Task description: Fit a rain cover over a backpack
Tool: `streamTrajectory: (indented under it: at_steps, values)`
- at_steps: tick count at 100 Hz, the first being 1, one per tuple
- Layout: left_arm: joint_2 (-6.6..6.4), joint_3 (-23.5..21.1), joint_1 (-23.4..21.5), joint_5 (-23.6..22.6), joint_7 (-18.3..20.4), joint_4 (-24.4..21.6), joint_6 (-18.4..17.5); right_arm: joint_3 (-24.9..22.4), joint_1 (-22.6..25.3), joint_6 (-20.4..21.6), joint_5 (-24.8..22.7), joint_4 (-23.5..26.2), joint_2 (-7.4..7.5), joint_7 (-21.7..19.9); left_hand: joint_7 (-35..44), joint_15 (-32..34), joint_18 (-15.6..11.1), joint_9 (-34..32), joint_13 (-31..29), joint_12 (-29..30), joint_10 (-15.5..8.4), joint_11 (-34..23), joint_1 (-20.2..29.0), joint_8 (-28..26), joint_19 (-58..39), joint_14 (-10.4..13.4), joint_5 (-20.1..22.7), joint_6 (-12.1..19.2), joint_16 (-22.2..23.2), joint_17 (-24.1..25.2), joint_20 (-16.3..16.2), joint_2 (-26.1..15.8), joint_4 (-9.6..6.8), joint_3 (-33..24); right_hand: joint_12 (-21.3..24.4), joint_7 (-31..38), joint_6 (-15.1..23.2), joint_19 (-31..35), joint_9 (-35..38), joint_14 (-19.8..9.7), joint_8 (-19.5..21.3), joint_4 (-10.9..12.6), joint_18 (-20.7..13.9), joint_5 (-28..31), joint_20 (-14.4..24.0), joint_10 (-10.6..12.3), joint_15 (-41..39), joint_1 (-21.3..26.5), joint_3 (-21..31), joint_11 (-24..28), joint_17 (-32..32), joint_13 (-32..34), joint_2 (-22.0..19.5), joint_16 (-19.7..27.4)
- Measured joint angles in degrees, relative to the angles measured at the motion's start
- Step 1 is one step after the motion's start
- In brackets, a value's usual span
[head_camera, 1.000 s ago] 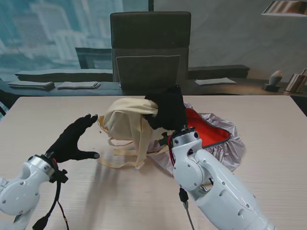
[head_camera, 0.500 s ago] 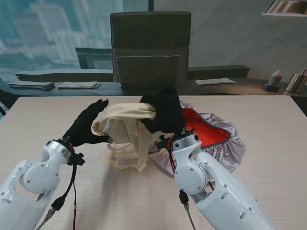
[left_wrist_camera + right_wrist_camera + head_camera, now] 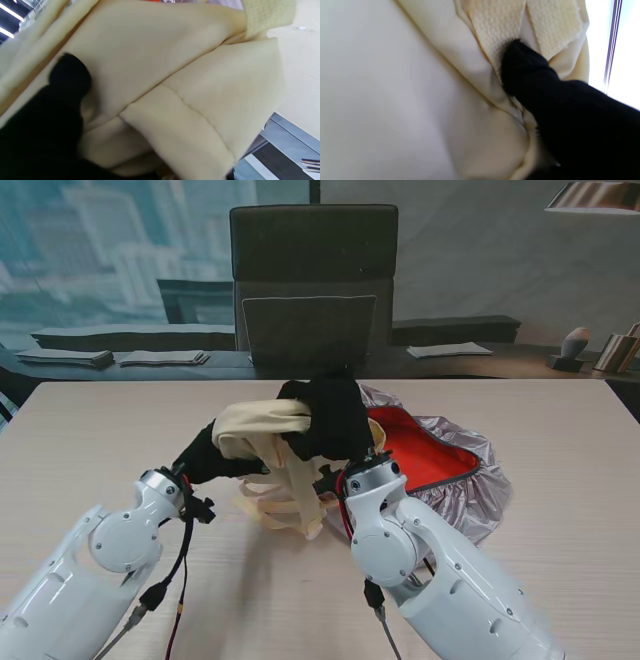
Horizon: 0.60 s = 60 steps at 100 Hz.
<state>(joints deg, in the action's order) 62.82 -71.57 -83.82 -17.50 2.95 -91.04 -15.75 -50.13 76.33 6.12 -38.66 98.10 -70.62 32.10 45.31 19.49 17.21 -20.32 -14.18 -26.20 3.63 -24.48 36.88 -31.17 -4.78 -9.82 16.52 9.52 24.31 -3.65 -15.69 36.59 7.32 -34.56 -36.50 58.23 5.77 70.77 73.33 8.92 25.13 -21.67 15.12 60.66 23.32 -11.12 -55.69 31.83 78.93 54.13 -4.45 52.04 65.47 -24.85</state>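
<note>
From the stand's view, both white arms reach in from the near corners toward the middle of the table (image 3: 90, 430), and both black-gloved hands meet at the cream backpack (image 3: 262, 425). The right hand (image 3: 325, 420) comes over the top of the bag, fingers curled down and clamped on its upper edge, holding it lifted. The left hand (image 3: 215, 458) is tucked low against the bag's left side, palm turned toward the fabric; whether its fingers are closed on the cloth cannot be told from here. The bag's pale straps (image 3: 285, 500) hang down and spill onto the wood nearer to me. Just to the right, touching the bag, the rain cover (image 3: 470, 490) lies open like a shallow bowl, silver outside and red inside, with nothing in it that can be made out. An office chair (image 3: 313, 280) stands beyond the far edge. In the left wrist view, the backpack (image 3: 180, 82) fills the frame, and the left hand (image 3: 42, 117) presses a dark finger flat against the cream panel. In the right wrist view, the right hand (image 3: 560, 112) pinches a textured woven strap on the backpack (image 3: 415, 82).
</note>
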Motion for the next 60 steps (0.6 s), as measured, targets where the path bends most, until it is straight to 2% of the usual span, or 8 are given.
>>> streamTrajectory:
  at_steps: [5,13,18,24,34,44,53,60]
  values:
    - [0.52,0.8,0.1,0.0,-4.1,0.5,0.4,0.1,0.0,0.0,0.0,0.1,0.00,-0.3,5.2,7.4,0.9,-11.7,-9.0,-3.0,-0.4,-4.6,5.1,-3.4,-5.9,-1.2,7.9,4.2,4.4,-5.2,-3.3,-2.5,0.00,2.5,0.0,0.0,0.0,0.0,0.0,0.0,0.0,0.0,0.0,0.0,0.0,0.0,0.0,0.0,0.0,-0.1,0.0,0.0,0.0,0.0]
    - [1.99,1.5,0.0,1.7,-10.0,0.9,1.3,0.1,0.0,0.0,0.0,0.2,0.04,-1.4,9.5,19.6,0.9,-26.2,-19.6,-15.0,-0.6,-7.0,12.2,-7.8,-36.9,-5.6,16.0,5.5,11.6,-7.7,-13.9,-7.2,0.02,8.4,0.5,0.0,0.0,0.0,0.0,0.0,0.5,0.0,0.0,-0.1,0.0,0.0,0.0,0.0,0.0,-0.6,0.0,0.0,-1.2,0.0]
    - [2.80,1.2,-0.1,4.2,-9.3,0.8,1.4,0.0,0.0,0.0,-0.1,0.5,0.15,-2.6,9.8,24.5,0.6,-29.3,-21.6,-20.7,0.1,-8.6,14.5,-10.8,-51.4,-7.7,16.0,5.5,14.9,-7.0,-16.7,-8.5,0.02,10.5,-0.2,0.0,0.0,0.0,-0.5,0.0,2.2,0.0,0.0,-1.6,0.0,0.0,0.0,-0.1,-0.2,-0.1,0.0,0.0,-3.2,0.0]
    - [3.16,-0.1,-0.8,3.8,-6.5,-0.2,1.9,-0.4,0.2,-0.2,-0.4,1.1,0.39,-4.7,10.7,29.1,0.6,-29.4,-22.7,-26.1,0.7,-10.3,16.4,-14.9,-59.6,-9.0,14.0,4.5,19.5,-7.3,-18.8,-10.6,0.02,13.3,-0.3,-0.3,0.0,0.0,-1.4,-1.0,3.2,0.0,-0.3,-2.5,0.0,0.9,0.8,-0.3,-1.4,0.1,0.3,-0.4,-5.9,0.0]
    - [2.81,-2.1,-2.2,-4.7,-5.4,-2.9,2.6,-0.7,0.2,-1.4,-2.0,1.5,0.97,-6.0,12.6,34.5,1.4,-29.4,-24.5,-33.1,1.5,-13.1,18.7,-19.9,-64.6,-9.3,11.1,2.0,27.2,-9.4,-21.4,-13.0,0.03,16.8,0.7,-1.0,0.1,0.0,-4.4,-2.1,4.0,0.2,-0.5,-5.3,0.0,2.2,2.4,-1.1,-4.6,-0.9,0.7,-1.9,-10.2,-1.0]
    - [2.17,-4.1,-3.0,-2.5,-3.8,-5.0,2.8,-1.5,0.4,-1.5,-2.6,1.5,1.39,-6.8,15.9,38.0,2.5,-29.0,-25.7,-36.3,3.6,-15.4,21.1,-22.7,-66.5,-9.6,9.1,-1.5,32.6,-12.2,-23.0,-13.6,0.05,19.4,1.6,-4.1,3.7,-1.3,-12.8,-3.2,3.4,0.3,-1.1,-12.3,0.0,3.1,4.9,-3.5,-7.8,-2.8,2.4,-7.6,-14.7,-1.6]
    - [1.98,-6.2,-3.7,-0.4,-2.4,-6.9,4.2,-3.4,1.1,-1.3,-3.4,1.6,1.84,-11.0,19.9,39.3,2.7,-27.7,-25.7,-37.3,3.9,-17.2,26.8,-24.8,-67.1,-9.6,6.4,-3.1,36.4,-12.7,-23.9,-16.8,0.06,31.3,3.9,-15.6,3.2,-3.3,-23.2,-4.1,6.3,7.5,-1.8,-19.6,-1.3,3.4,7.7,-9.0,-9.4,-4.5,5.3,-14.4,-17.5,-2.1]
    - [1.96,-7.6,-4.6,-0.9,-2.7,-8.4,5.0,-5.5,1.9,-0.6,-4.4,1.7,2.53,-15.4,21.9,40.9,2.7,-26.3,-25.6,-38.3,4.2,-19.1,28.6,-25.6,-67.7,-9.6,4.4,-3.8,38.4,-12.5,-24.6,-18.6,0.03,35.4,6.1,-18.5,2.0,-5.6,-30.5,-4.8,6.0,9.3,-2.6,-26.0,-2.1,3.6,11.0,-11.7,-11.5,-5.7,7.6,-19.0,-17.8,-2.1]
